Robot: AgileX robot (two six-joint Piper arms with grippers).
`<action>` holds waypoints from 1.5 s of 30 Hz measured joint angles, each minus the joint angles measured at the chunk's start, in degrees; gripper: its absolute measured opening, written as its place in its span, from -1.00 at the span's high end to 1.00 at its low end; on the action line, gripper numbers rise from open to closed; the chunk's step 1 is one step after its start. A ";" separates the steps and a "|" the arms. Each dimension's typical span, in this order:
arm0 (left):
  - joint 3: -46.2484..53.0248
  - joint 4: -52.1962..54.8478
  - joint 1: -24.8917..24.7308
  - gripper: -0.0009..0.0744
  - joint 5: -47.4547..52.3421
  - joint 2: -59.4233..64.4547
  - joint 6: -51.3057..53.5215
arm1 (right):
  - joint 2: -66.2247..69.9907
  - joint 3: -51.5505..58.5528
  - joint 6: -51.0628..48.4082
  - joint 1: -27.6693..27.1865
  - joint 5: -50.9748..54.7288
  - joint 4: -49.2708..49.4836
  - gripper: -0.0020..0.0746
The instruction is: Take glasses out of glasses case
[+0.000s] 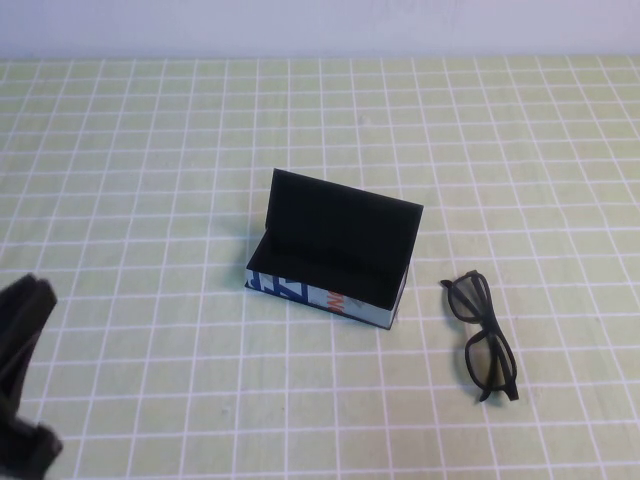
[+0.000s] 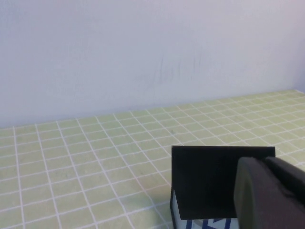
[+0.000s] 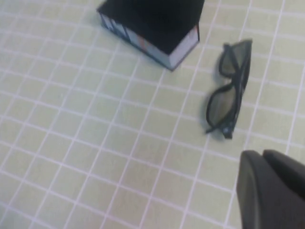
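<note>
The glasses case (image 1: 345, 238) stands open in the middle of the table, its black lid upright and nothing visible inside. The black glasses (image 1: 490, 362) lie flat on the table just right of the case, apart from it. My left gripper (image 1: 33, 292) sits shut at the near left edge, well away from both. In the left wrist view its fingertips (image 2: 267, 163) are pressed together in front of the case lid (image 2: 205, 181). My right gripper (image 3: 259, 155) is outside the high view. It hovers shut and empty, a short way from the glasses (image 3: 221, 107) and the case (image 3: 152, 19).
A pale green cloth with a white grid (image 1: 180, 180) covers the table, and a white wall (image 2: 143, 57) rises behind it. Nothing else lies on the cloth.
</note>
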 joint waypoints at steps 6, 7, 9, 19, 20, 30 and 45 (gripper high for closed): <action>7.91 0.00 0.00 0.98 -1.60 -14.20 -0.45 | -14.06 5.83 -0.30 0.00 -9.64 -0.10 0.99; 9.32 -0.09 0.00 0.98 -2.30 -16.53 -0.45 | -16.16 7.23 -0.64 0.00 -12.43 -0.10 0.99; 12.21 -0.20 0.00 0.98 -3.92 -20.34 -0.26 | -18.43 10.04 -1.03 0.00 -17.96 -0.21 0.99; 18.03 -1.33 0.00 0.98 -19.69 -26.88 1.72 | -17.39 27.26 -3.91 0.00 -48.56 -0.55 0.99; 18.03 -1.33 0.00 0.98 -20.73 -26.88 1.85 | -16.94 28.44 -3.91 0.00 -50.51 -0.55 0.99; 18.03 -2.00 0.00 0.98 -24.39 -27.01 2.06 | -15.89 30.70 -4.32 0.00 -55.60 -0.55 0.99; 18.03 -2.09 0.00 0.98 -24.51 -27.04 2.06 | -16.39 32.62 -8.40 -3.06 -55.60 -2.48 0.99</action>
